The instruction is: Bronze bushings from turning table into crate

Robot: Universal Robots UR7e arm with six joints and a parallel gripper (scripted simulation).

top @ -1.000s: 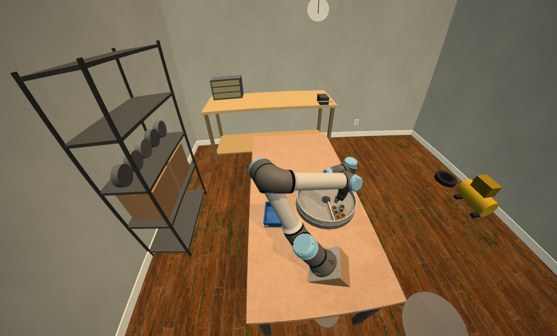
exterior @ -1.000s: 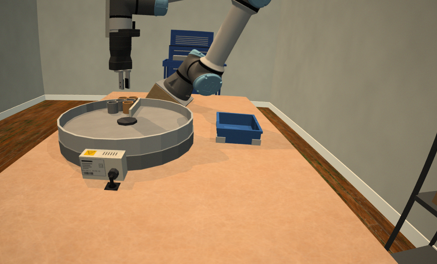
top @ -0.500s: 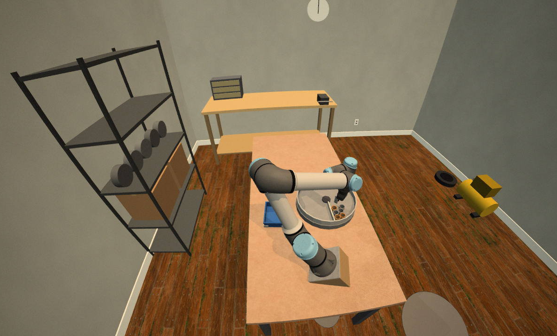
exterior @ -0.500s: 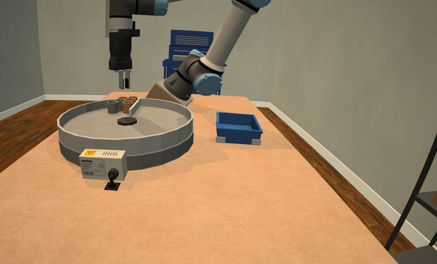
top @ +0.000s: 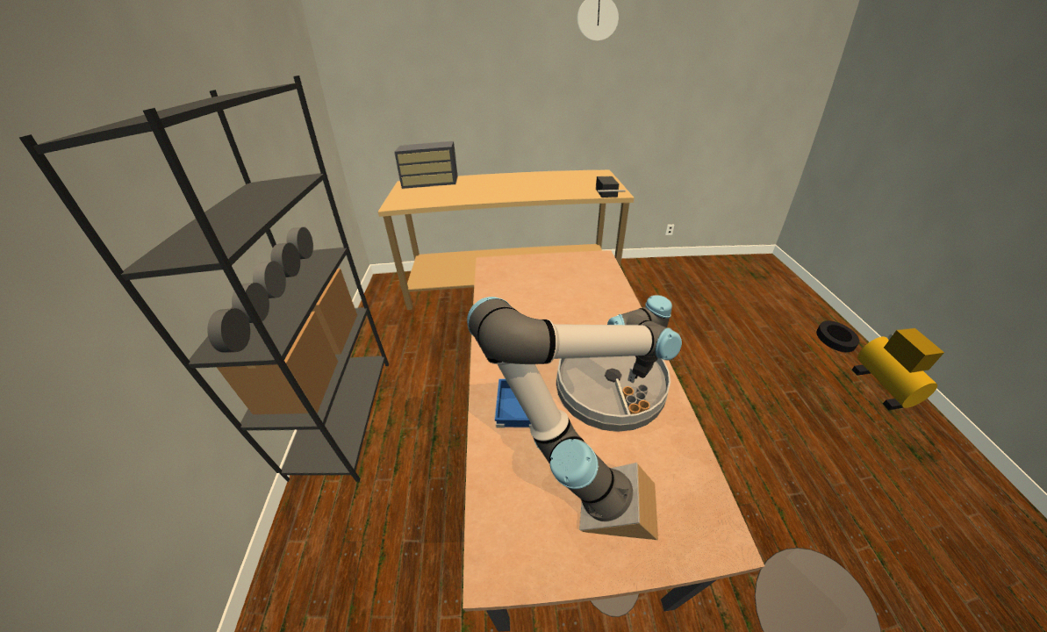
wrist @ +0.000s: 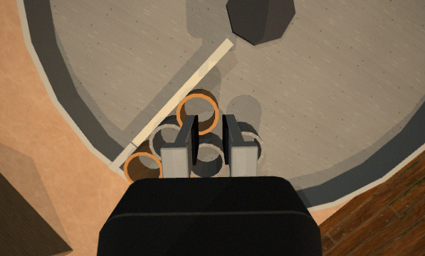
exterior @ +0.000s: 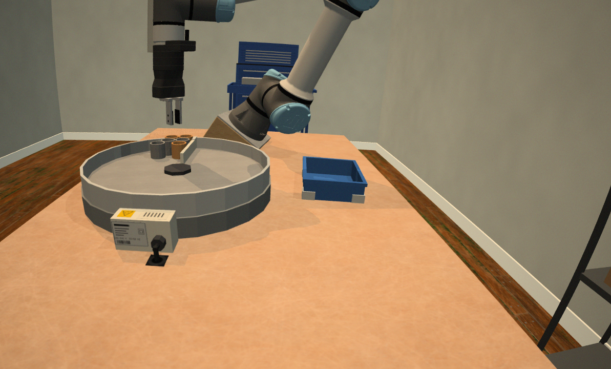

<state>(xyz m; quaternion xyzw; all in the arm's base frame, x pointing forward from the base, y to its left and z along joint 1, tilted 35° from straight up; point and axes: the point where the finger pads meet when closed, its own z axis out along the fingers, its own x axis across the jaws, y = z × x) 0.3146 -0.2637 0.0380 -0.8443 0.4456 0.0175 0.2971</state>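
Three bronze and three steel bushings are seen standing upright on the turning table [top: 613,412] [exterior: 174,200] [wrist: 37,23], bunched at the right of centre in the top view. One bronze bushing [top: 627,391] [exterior: 178,150] [wrist: 179,113] is placed nearest the black hub [top: 613,375] [exterior: 177,169] [wrist: 262,18], beside the pale divider [top: 620,395] [exterior: 188,149] [wrist: 184,91], by which the pieces are probably kept from travelling round. Another bronze bushing [wrist: 127,171] is seen at the lower left of the wrist view; the third is mostly hidden there. Steel is mixed in closely, with one steel bushing [exterior: 157,150] at the left of the group in the exterior view.

The gripper [top: 633,378] [exterior: 173,123] [wrist: 210,129] is held pointing down above the cluster, its fingers partly spread and nothing pinched. So moderate a spread is presumably chosen so that a finger can be slipped between neighbours without steel being knocked. Height is left above the rims, likely for alignment before a descent.

The blue crate [top: 512,404] [exterior: 333,190] is placed right of the table's rim in the exterior view, with pale corner pieces at its foot, perhaps so that it is not shifted. No bushing is seen in its visible part. A low, gentle release is called for there, since a dropped bushing could be left rolling.
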